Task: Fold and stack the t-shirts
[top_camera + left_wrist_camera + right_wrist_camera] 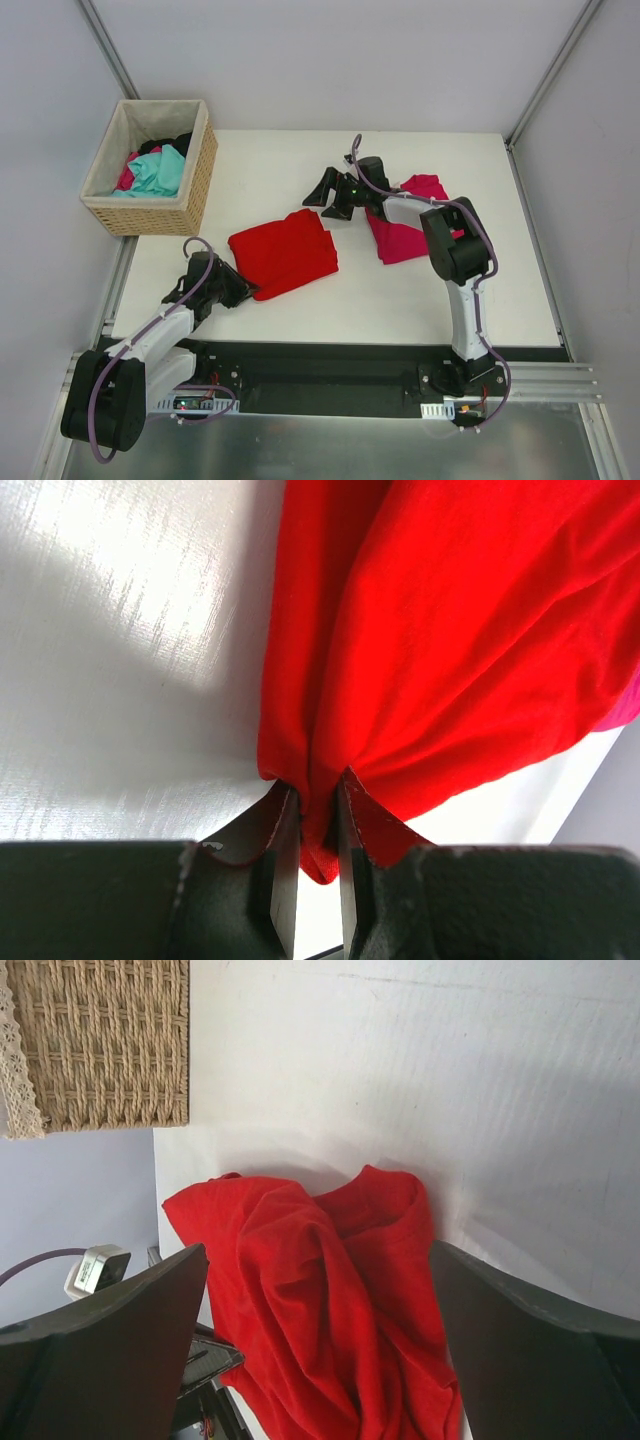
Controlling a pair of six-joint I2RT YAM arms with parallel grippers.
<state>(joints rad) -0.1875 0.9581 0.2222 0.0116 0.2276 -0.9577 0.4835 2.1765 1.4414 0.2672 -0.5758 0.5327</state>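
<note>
On the table (pixel 400 300), left tool (pixel 312 788) pinches the red t-shirt (pixel 450 630).

A: What stands by the far left corner of the white table (pixel 270 160)?
B: A square woven basket (pixel 203 165) with a pale cloth liner (pixel 128 128) folded over its rim. I cannot tell if it rests on the table.
A: Is something inside it?
B: Yes. A teal cloth (pixel 160 172) lies on top, a pink cloth (pixel 127 177) just beside it, and a black cloth (pixel 172 142) behind them.
A: And around?
B: Grey walls (pixel 350 60) with metal rails (pixel 110 50) in the corners.
</note>
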